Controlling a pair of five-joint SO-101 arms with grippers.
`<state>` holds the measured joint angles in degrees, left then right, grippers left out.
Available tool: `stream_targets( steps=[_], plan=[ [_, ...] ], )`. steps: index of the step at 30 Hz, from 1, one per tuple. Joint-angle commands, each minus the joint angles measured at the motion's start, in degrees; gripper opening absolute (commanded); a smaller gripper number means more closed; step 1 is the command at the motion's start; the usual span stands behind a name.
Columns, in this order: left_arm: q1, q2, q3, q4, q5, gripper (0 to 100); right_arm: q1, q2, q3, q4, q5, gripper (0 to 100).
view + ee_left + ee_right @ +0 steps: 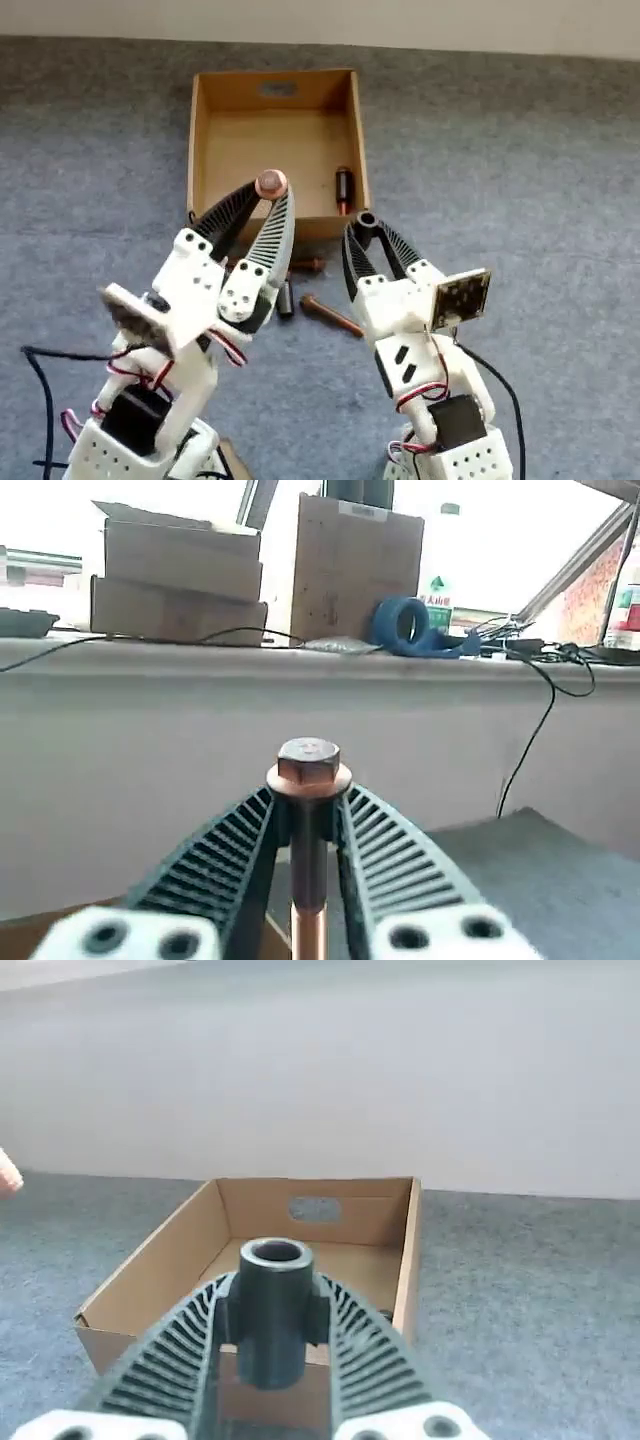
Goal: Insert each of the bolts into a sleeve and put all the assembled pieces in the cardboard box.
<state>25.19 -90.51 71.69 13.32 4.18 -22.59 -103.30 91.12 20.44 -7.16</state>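
Bolt [308,765] upright, head up, shank pinched between the fingers of my left gripper [308,802], held over the front wall of the cardboard box [200,140]. Sleeve [272,1335] upright, bore up, clamped in my right gripper [272,1295] near the box's front right corner. One assembled piece [344,190] lies inside by the right wall. Loose bolt [332,315] and loose sleeve [285,298] on the carpet [500,150] between my arms
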Motion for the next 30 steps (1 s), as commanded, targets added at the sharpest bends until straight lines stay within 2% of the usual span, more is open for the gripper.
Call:
stream_targets(
  steps=[1,10,19,30],
  plan=[
    [3.0,6.2,-5.3,-1.2,0.4,1,-0.4,0.0,-0.4,-0.5,1.1,0.5],
    [5.2,23.9,-18.9,-1.1,0.0,1,-0.1,0.1,0.1,-0.2,1.2,0.5],
    [9.3,35.4,-24.7,-1.5,0.1,1,0.0,0.1,0.2,-0.1,1.2,0.5],
    [10.0,38.9,-25.4,-1.2,0.2,1,0.0,0.1,0.3,-0.1,1.2,0.5]
  ],
)
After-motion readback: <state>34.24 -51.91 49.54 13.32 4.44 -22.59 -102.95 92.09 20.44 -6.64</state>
